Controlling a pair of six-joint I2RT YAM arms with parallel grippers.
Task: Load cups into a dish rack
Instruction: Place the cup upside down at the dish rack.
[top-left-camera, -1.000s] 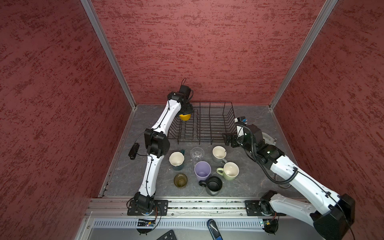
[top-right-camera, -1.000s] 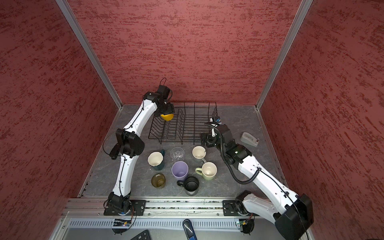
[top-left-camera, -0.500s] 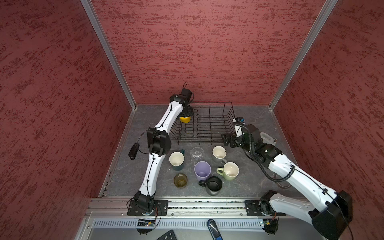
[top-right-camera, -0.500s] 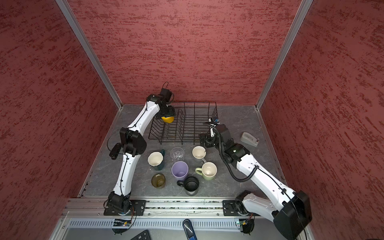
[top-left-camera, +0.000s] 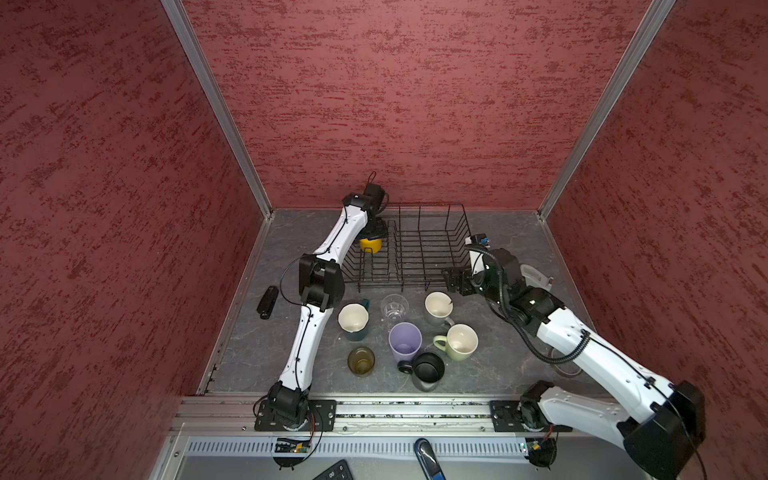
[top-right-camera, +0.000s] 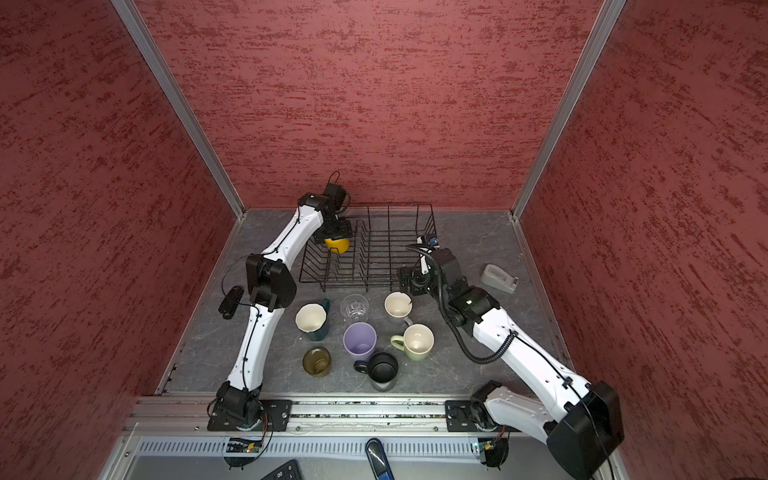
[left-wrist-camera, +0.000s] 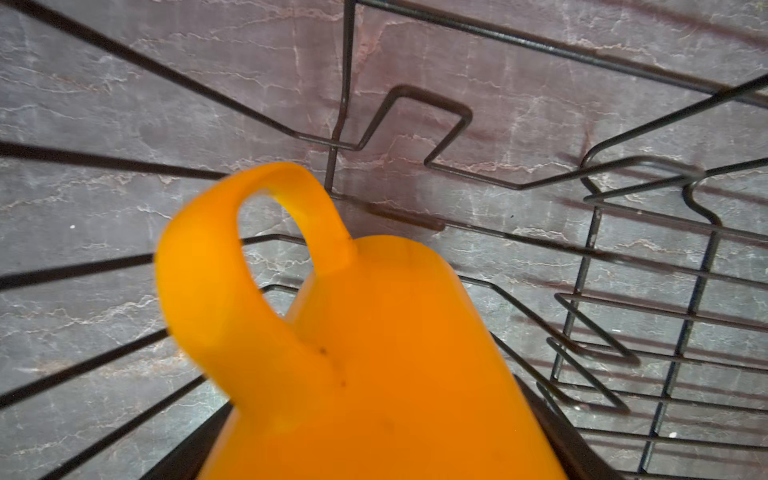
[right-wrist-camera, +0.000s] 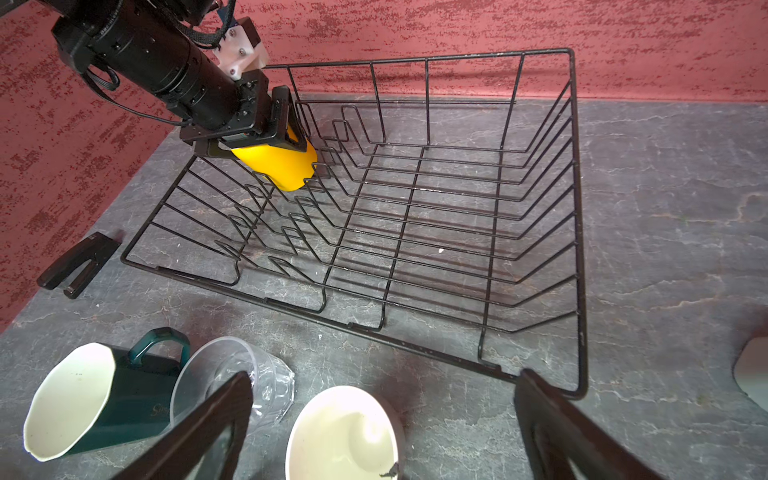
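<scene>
Left fingers (right-wrist-camera: 286, 114) clamped on yellow mug (right-wrist-camera: 278, 168), tilted, low over dish rack (top-left-camera: 415, 253) far-left corner. Right fingers (right-wrist-camera: 216, 415) spread wide, empty, near grey mug (right-wrist-camera: 340, 432) on desk (top-left-camera: 249, 345), by rack front edge

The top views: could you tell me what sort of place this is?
Probably a robot test cell: red panel walls on metal posts, two arms bolted to a front rail, a dish rack and cups.

Yellow mug (left-wrist-camera: 395, 353) partly out of frame
</scene>
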